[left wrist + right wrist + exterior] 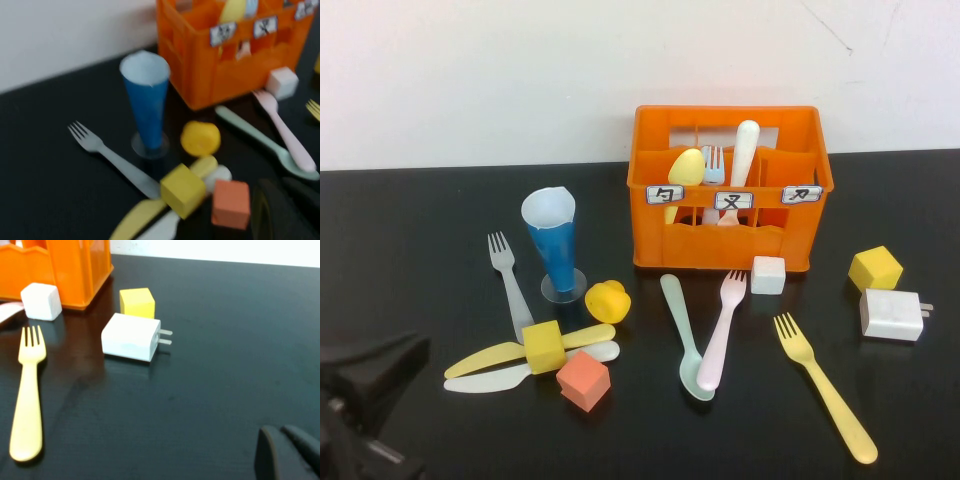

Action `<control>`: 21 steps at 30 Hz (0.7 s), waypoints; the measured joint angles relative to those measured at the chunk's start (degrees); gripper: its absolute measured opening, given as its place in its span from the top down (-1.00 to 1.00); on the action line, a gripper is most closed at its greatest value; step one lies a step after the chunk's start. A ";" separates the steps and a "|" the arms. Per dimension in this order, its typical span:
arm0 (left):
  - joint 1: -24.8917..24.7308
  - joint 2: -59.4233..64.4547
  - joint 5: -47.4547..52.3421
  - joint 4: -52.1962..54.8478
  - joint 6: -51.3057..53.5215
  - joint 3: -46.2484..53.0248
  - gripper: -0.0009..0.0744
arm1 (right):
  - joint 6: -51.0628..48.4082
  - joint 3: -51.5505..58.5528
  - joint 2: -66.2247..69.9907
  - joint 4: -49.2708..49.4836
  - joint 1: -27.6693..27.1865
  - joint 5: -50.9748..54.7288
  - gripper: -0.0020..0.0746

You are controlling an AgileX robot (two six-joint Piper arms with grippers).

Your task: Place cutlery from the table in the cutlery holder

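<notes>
Bright orange slotted plastic cutlery holder wears white labels with black characters, on a black tabletop. Blue cone-shaped cup, pale grey plastic fork, pink plastic fork, mint green plastic spoon. Yellow plastic fork, yellow foam cube, white plug adapter.

A crate stands at the back of the table, with a spoon and two forks upright inside. A cup stands to its left, a fork lying further left. Before the crate, a spoon and fork lie crossed. Another fork lies to their right, and beyond it a plug adapter. Two knives lie front left under a cube.
</notes>
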 joint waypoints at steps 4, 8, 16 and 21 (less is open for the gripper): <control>4.70 -5.76 -11.56 0.42 -1.16 8.21 0.98 | 0.00 0.00 0.00 0.00 0.00 0.00 0.95; 12.23 -11.72 -20.19 -1.96 -3.17 17.10 0.98 | 0.00 0.00 0.00 0.00 0.00 0.00 0.95; 25.09 -26.30 -21.93 -2.83 -3.84 28.70 0.98 | 0.00 0.00 0.00 0.00 0.00 0.00 0.95; 29.80 -33.09 -16.27 -5.76 -3.84 31.51 0.98 | 0.00 0.00 0.00 0.00 0.00 0.00 0.95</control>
